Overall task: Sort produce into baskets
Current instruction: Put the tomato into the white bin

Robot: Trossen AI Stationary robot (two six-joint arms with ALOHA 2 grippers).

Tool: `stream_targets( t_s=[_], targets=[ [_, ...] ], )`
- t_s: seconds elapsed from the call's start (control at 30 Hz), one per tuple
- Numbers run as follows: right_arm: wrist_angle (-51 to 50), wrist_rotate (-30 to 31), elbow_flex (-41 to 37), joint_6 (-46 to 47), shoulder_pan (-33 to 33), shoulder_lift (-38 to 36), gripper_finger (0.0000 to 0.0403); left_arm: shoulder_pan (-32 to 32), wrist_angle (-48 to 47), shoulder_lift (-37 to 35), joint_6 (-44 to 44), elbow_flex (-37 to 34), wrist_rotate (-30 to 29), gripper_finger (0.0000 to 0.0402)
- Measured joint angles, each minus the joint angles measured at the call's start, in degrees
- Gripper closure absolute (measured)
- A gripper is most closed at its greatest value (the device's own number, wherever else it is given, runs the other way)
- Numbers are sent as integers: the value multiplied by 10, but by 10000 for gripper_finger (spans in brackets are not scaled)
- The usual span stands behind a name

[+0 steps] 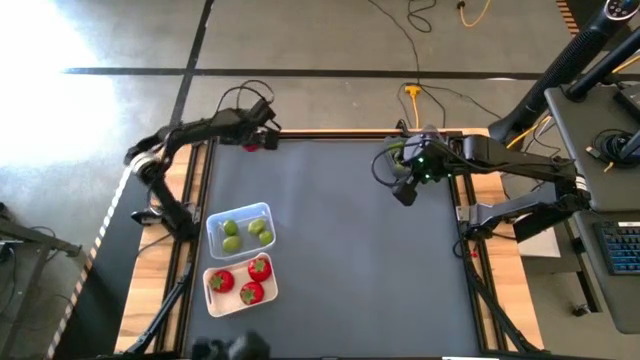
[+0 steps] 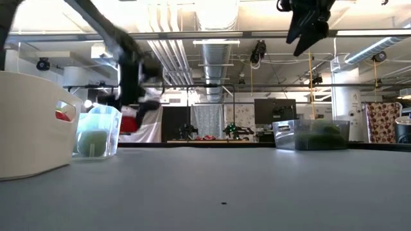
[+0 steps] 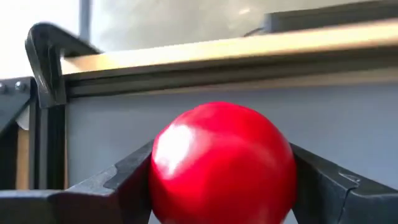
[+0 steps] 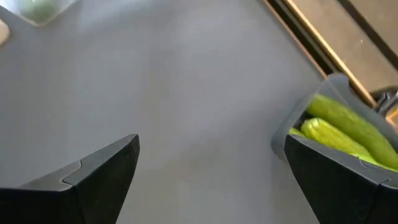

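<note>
1. cream tray at the near left holds three tomatoes, the clear tray behind it four limes.
2. right gripper hangs open, empty, beside the cucumber tray.
3. far left, the left gripper clamps a tomato; a round toy could slip out in transit, or land among the limes.

Dark grey table mat fills centre of high view, w/ light wooden rails down its left and right edges. Concrete floor across top. Yellow cable top centre, black cable trailing above it. Upper right: grey desk, keyboard at right edge. Low view: ceiling ducts top centre, monitor mid-right, patterned cloth far right.
</note>
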Motion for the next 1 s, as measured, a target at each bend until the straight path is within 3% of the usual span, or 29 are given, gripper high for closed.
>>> stream_targets(
  t_s=[0.13, 0.3, 0.4, 0.5, 0.63, 0.73, 0.87, 1.0],
  targets=[
    [38, 4, 1, -11, -4, 0, 9, -121, -46, -98, 15, -2, 16, 133],
    [79, 31, 1, -11, -8, 1, 9, -333, -128, -211, 34, -2, 22, 133],
    [76, 73, 1, 3, -5, 2, 9, -475, -221, -252, -28, -4, 25, 132],
    [76, 74, 1, 41, 8, 2, 9, -620, -291, -275, -125, -12, 39, 128],
    [73, 73, 1, 105, 53, 2, 9, -801, -284, -276, -244, -17, 60, 128],
    [71, 73, 0, 175, 94, 8, 9, -889, -278, -257, -322, -17, 83, 128],
    [73, 69, 0, 274, 173, 23, 9, -970, -280, -216, -388, -17, 92, 128],
    [68, 66, 2, 350, 248, 50, 9, -1006, -260, -169, -430, -17, 94, 128]
  ],
)
